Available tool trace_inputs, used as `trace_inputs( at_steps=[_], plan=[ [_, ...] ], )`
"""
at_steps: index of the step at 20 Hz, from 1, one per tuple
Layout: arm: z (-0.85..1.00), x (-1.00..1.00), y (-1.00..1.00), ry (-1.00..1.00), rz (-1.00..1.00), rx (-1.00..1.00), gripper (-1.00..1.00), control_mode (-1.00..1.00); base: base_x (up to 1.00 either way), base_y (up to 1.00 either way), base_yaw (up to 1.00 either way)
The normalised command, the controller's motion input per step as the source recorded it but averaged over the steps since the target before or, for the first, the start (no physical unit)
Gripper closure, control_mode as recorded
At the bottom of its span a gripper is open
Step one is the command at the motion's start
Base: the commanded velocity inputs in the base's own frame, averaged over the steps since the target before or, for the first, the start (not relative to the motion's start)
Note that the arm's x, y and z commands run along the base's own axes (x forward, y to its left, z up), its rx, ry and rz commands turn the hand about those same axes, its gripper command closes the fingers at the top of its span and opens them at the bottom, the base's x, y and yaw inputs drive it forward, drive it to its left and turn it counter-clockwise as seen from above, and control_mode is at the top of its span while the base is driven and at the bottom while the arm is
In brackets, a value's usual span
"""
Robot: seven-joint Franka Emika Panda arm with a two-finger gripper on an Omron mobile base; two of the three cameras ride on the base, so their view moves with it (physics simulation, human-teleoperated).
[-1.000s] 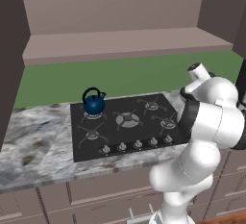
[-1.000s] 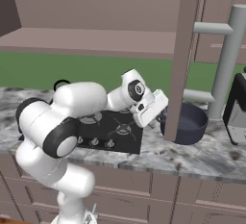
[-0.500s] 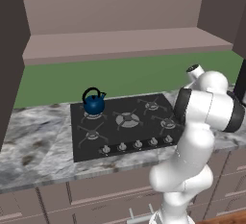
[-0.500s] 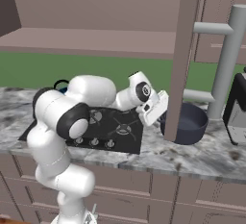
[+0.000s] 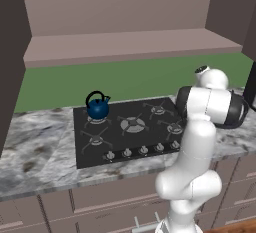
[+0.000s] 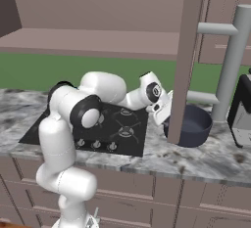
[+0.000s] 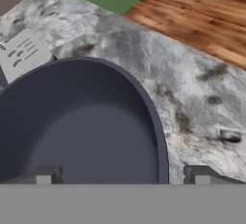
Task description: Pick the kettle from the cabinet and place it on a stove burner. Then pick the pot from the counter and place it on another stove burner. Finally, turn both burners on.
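pincer hanging over the pot's rim

the pot is sitting on the marble tabletop, its wide dark bowl lying open. the pincer is standing spread wide, one fingertip showing over the pot's inside and the other over the marble just outside the rim. a pale slotted appliance corner is showing beside the pot. wooden floor is lying past the tabletop's edge.
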Motion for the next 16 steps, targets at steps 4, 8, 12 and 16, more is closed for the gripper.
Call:
trace_inputs(
  at_steps=[4, 8, 12, 16],
  plan=[
    [-0.21, 0.03, -0.16, -0.08, -0.05, 0.0, -1.0, -1.0, 0.0, 0.0, 0.0],
    [-0.22, -0.17, -0.04, -0.11, -0.09, 0.0, -1.0, -1.0, 0.0, 0.0, 0.0],
    [-0.14, -0.28, -0.03, -0.11, -0.09, 0.0, -1.0, -1.0, 0.0, 0.0, 0.0],
    [-0.08, -0.4, 0.0, -0.13, -0.06, 0.0, -1.0, -1.0, 0.0, 0.0, 0.0]
  ],
)
